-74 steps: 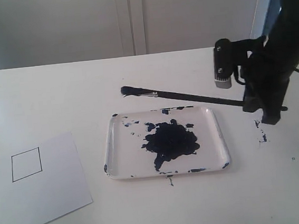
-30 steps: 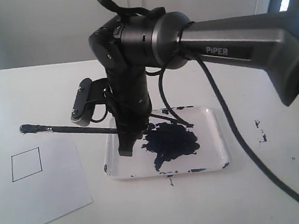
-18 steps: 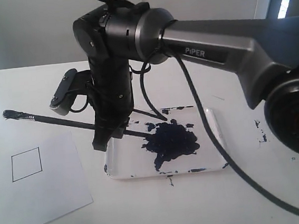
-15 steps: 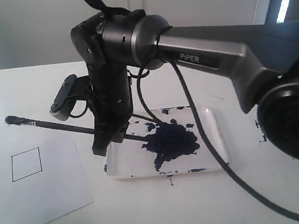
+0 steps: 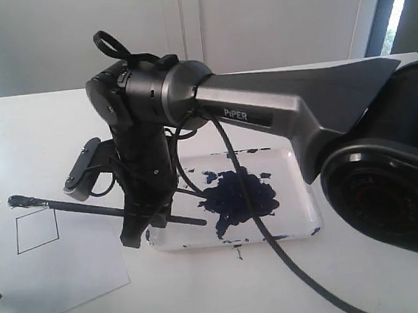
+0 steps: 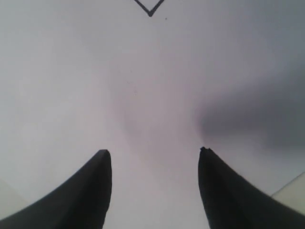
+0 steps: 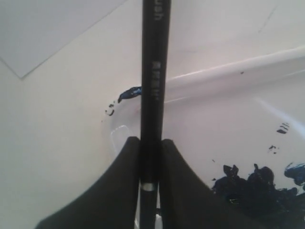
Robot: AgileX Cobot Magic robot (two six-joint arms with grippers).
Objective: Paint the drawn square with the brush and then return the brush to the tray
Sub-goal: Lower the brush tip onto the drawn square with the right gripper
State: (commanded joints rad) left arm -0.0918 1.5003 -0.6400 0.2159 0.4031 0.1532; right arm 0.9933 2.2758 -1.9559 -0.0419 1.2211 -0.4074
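Note:
My right gripper (image 5: 142,216) reaches across to the left of the tray (image 5: 303,184) and is shut on the brush (image 5: 88,209). The brush's dark tip hangs at the top left corner of the drawn square (image 5: 37,231), whose inside is blank; I cannot tell if it touches. In the right wrist view the fingers (image 7: 124,181) pinch the brush (image 7: 153,71) above the tray's rim (image 7: 228,71). My left gripper (image 6: 155,152) is open over the paper (image 6: 143,86), holding nothing, with one corner of the square (image 6: 149,9) ahead of it.
A big dark paint blob (image 5: 239,198) fills the tray's middle. The right arm's black cable (image 5: 278,257) hangs across the tray's front. Paint flecks (image 5: 365,186) mark the table right of the tray. The white paper sheet (image 5: 65,277) lies at the front left.
The right arm has swung left and down with the brush. Its tip has dropped from above the bare table to the square's top left corner. Dark gripper parts now show at the left edge.

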